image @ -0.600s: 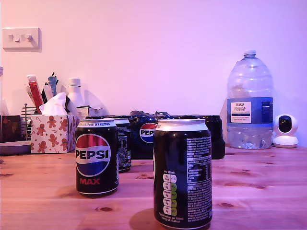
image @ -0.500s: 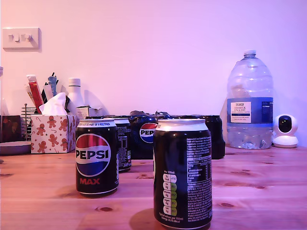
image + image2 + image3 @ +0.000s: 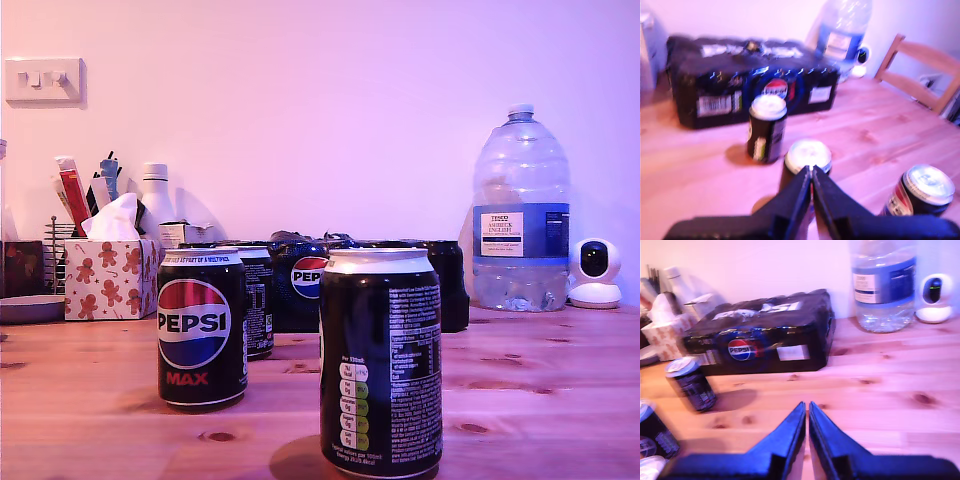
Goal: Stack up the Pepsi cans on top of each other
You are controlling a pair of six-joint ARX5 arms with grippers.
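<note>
Three small black Pepsi Max cans [image 3: 381, 362] stand apart, unstacked, on the pine table [image 3: 540, 400]. My first gripper [image 3: 811, 172] hangs above one silver-rimmed can, jaws closed on nothing. My second gripper [image 3: 806, 407] hangs over bare wood, jaws closed too.

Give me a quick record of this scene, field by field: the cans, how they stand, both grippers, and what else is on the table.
Cans: three Pepsi cans, nearest can, logo can, third can behind it
Stacking: none yet; all upright on the table
First gripper: my first gripper shut, empty, above a can top
Second gripper: my second gripper shut, empty, over bare wood
Behind the cans: multipack, water bottle, tissue box, small white camera
</note>
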